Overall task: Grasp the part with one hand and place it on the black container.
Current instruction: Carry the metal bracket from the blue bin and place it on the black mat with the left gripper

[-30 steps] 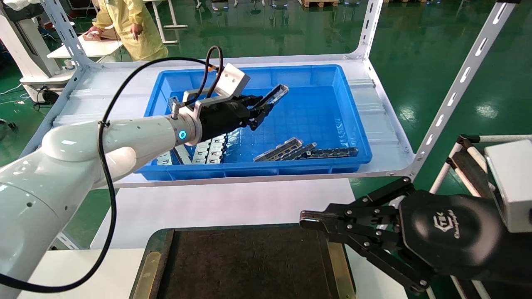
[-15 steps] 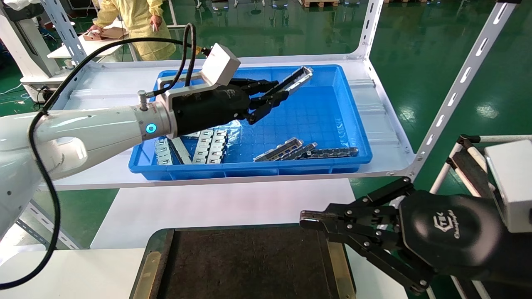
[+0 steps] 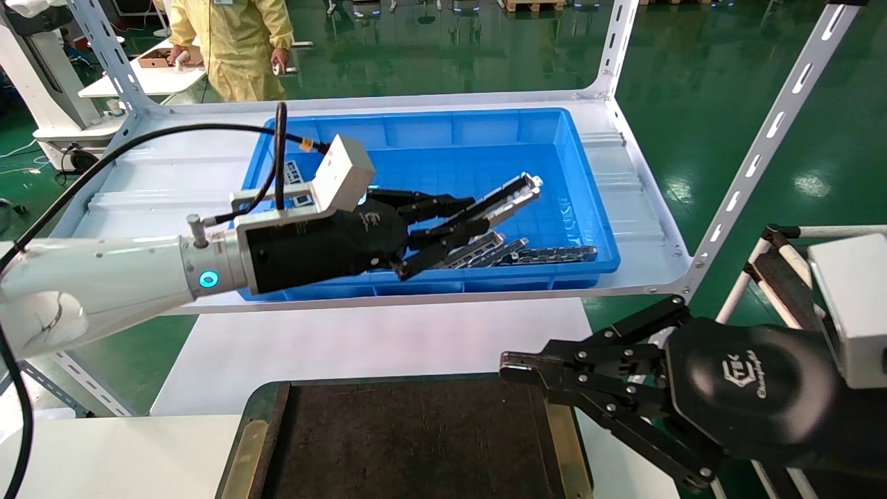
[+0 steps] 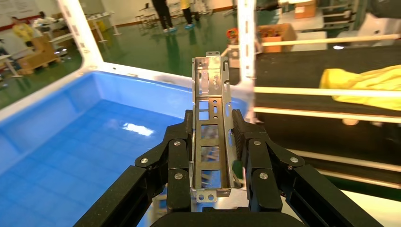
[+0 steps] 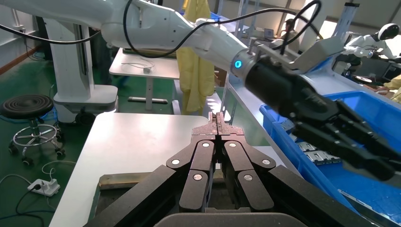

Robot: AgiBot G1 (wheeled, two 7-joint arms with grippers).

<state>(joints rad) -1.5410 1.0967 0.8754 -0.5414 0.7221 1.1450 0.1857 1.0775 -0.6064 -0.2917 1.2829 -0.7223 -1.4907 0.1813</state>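
Note:
My left gripper is shut on the part, a slim silver U-channel bracket with rectangular cut-outs. It holds it in the air over the front half of the blue bin. In the left wrist view the part lies lengthwise between the fingers and sticks out past them. The black container lies at the near edge. My right gripper is shut and empty, parked over the container's right edge; the right wrist view shows its fingers pressed together.
The bin sits on a white metal shelf with slotted uprights. More grey parts and a dark slotted strip lie in the bin's front. A white tabletop lies between shelf and container. A person in yellow stands far behind.
My left gripper, with the part in it, rose from the bin and then swung towards me, now over the bin's front half. The right arm has not moved.

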